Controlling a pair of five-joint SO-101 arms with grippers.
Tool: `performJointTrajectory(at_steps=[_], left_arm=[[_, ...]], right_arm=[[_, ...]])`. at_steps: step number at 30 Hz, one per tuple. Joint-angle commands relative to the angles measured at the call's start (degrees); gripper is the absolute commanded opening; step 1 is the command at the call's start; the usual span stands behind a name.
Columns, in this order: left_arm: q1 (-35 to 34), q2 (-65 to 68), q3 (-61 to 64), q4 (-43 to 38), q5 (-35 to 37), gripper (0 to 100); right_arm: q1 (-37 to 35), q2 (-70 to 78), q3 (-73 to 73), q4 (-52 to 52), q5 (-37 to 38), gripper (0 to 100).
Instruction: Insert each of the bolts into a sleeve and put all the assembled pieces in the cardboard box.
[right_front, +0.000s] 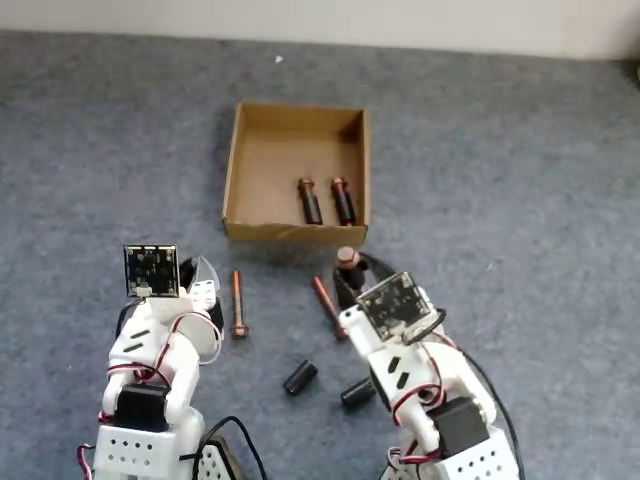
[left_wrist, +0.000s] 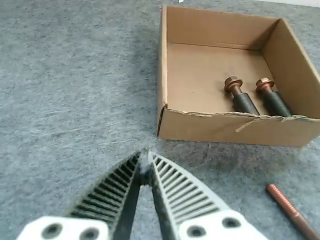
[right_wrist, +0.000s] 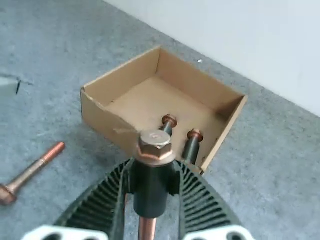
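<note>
The piece (right_wrist: 150, 187) in your grip is a bolt pushed through a black sleeve. Your right tool (right_wrist: 152, 170) is pinching the sleeve from both sides. The piece stands up and down, with the bolt head on top and the bolt's thin end poking out below. It hangs just outside the near wall of the box (right_front: 290, 232), close to the box's right corner, and is not yet over the inside. The box lies straight ahead of the tool, away from the arm. So I think the next move is to go up a little, go forward over that wall, and then let go. Watch the low end of the bolt, because it could bump the wall.

Two done pieces (right_front: 312, 207) lie side by side in the box, near its right wall. There is bare room to their left.

Your left tool (left_wrist: 145, 167) is pressed together with nothing in it. It sits low over the counter (right_front: 520, 200), off the box's left front corner. One loose bolt (right_front: 238, 303) lies near it. Another bolt (right_front: 325, 303) lies just beside the right arm. Two loose sleeves (right_front: 299, 377) lie between the arms, nearer the bases.
</note>
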Motion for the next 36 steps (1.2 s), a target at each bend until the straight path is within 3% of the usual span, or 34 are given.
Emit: performJointTrajectory(at_steps=[1, 9, 17, 25, 33, 36], left_arm=[[-0.66, -0.57, 1.19, 0.09, -0.35, 2], [-0.57, -0.57, 1.19, 0.18, -0.35, 2], [-0.57, -0.57, 1.19, 0.18, -0.35, 2], [-0.57, -0.57, 1.19, 0.26, -0.35, 2], [-0.66, -0.57, 1.19, 0.18, -0.35, 2], [-0.75, -0.57, 1.1, 0.09, -0.35, 2]], right_arm=[[0.48, 12.79, -12.62, -1.36, 0.79, 0.5], [0.48, 52.26, -35.3, -11.03, 0.35, 0.5], [0.75, 77.76, -48.22, -26.07, 0.35, 0.5], [1.54, 93.05, -52.7, -34.42, 0.35, 0.5], [4.26, 99.74, -52.79, -36.09, 0.26, 0.8], [4.62, 99.74, -52.53, -36.0, 0.26, 6.3]])
